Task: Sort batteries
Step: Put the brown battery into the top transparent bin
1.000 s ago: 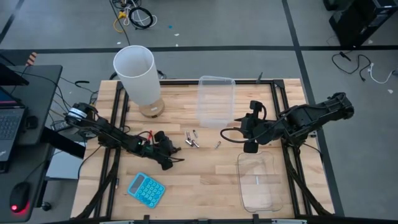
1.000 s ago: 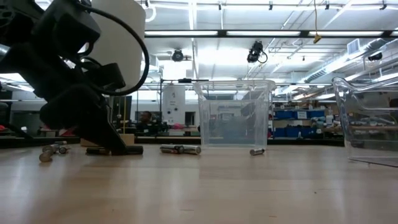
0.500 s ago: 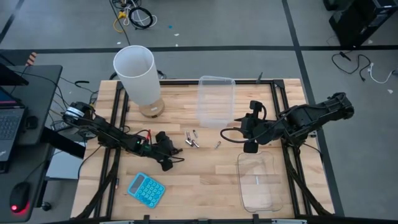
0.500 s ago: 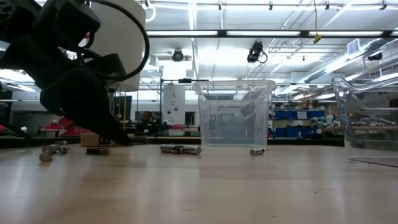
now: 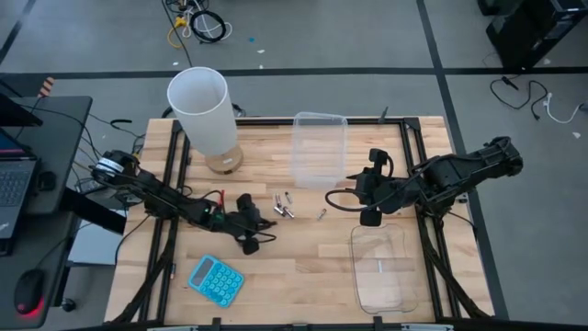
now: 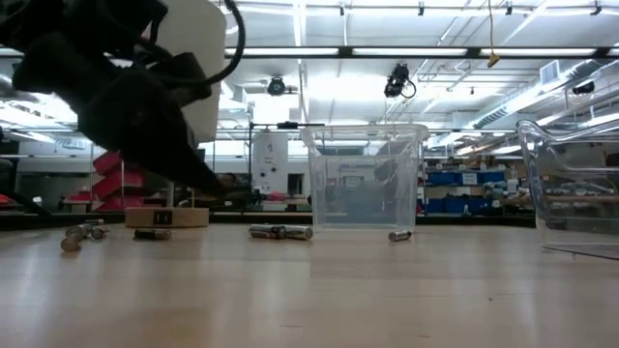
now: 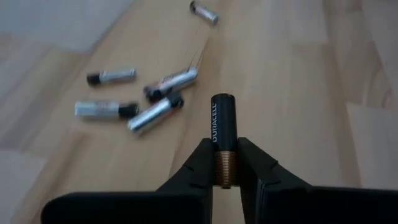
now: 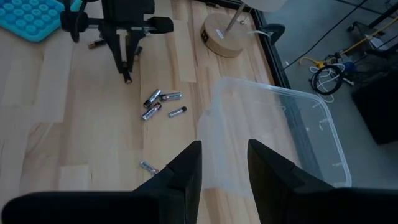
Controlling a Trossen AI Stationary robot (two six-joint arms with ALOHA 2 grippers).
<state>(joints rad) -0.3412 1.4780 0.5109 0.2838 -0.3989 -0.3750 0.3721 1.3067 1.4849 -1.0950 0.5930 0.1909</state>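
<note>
My left gripper [image 5: 260,223] hangs over the table left of centre, shut on a black and copper battery [image 7: 222,121]. In the low view it [image 6: 227,191] is raised above the wood. A cluster of silvery and dark batteries [image 5: 284,206] lies flat on the table just beyond it, also seen from the left wrist [image 7: 134,102]. One lone cell [image 5: 322,214] lies farther right. Another battery [image 6: 152,233] rests on the table below the left arm. My right gripper [image 8: 224,158] is open, hovering near the table's right side [image 5: 367,200] and touching nothing. My left gripper pinches the battery by its copper end [image 7: 224,167] between the two fingertips [image 7: 202,155]. The battery lies along the fingers, its black end [image 7: 222,102] sticking out past them. The fingers slant downward toward the table's right. The battery is lifted clear of the table.
A clear tub [image 5: 319,147] stands at the far middle and a second clear tub [image 5: 379,267] at the near right. A white lamp on a wooden base [image 5: 204,110] stands far left. A blue calculator [image 5: 216,279] lies near left.
My left gripper has risen from the table top, where its fingertips stood a second ago, and shifted slightly toward the battery cluster on the right. The battery it holds has come up off the wood. One battery stays on the table beneath it.
</note>
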